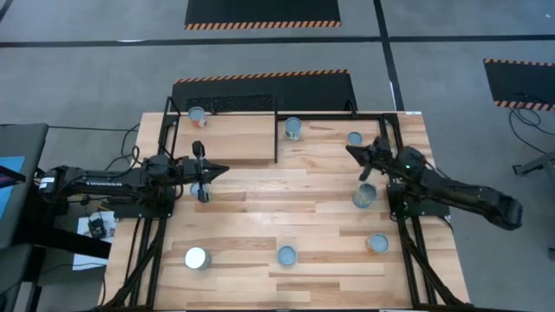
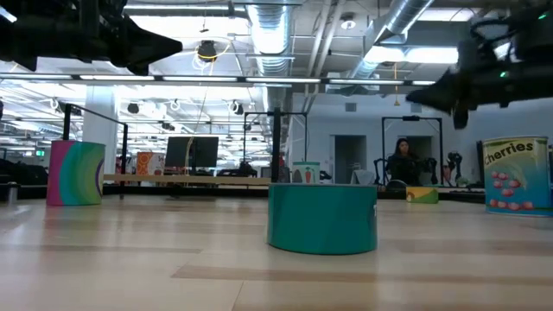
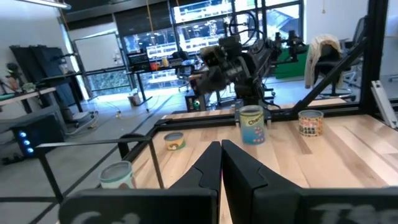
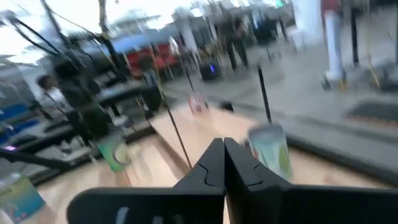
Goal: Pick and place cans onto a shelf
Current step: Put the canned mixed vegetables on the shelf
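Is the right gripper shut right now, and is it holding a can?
Shut and empty: the right gripper's dark fingers meet in its wrist view, with the pale teal-labelled can standing apart beyond them.

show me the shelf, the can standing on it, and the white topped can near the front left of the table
shelf [image 1: 234, 139], high view, bare wood of its top.
can on the shelf [image 1: 197, 114], high view, its round top.
white-topped can [image 1: 197, 258], high view, centre of its lid.

My high cam looks straight down on whole table [image 1: 303, 217]; low cam sits at tabletop level, close to teal can [image 2: 322, 218]; wrist cams look fwd across it.
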